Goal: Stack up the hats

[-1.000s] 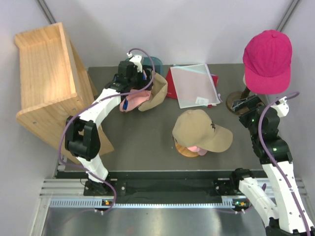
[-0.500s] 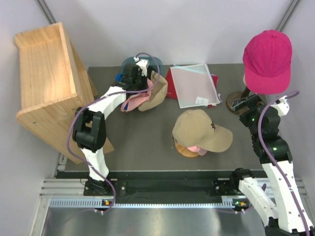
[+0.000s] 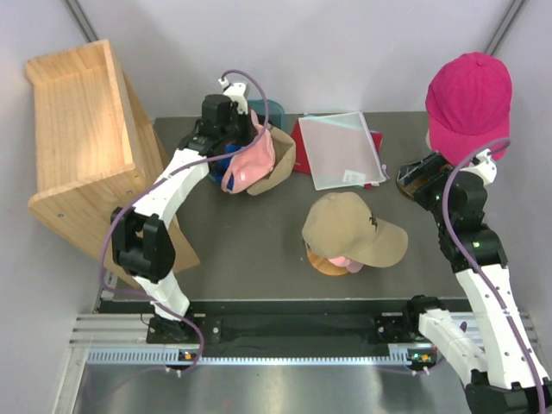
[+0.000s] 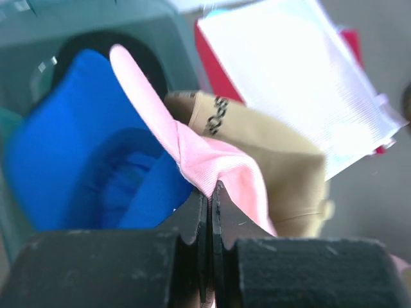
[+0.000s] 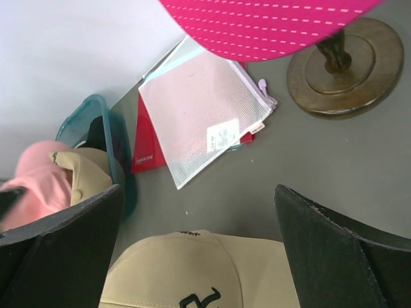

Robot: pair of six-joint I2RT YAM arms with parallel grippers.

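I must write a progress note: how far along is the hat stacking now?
Done, it seems: one tan cap lies over something pink at the centre. In hand: the left gripper is shut on the pink cap, far left. Left: the blue cap and second tan cap beside it, and the magenta cap on its stand. The right gripper is open, holding nothing.

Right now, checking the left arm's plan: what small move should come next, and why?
Probably lift the light pink cap straight up: the left gripper is shut on its fabric, and it lies against the blue cap and a tan cap, which could drag along.
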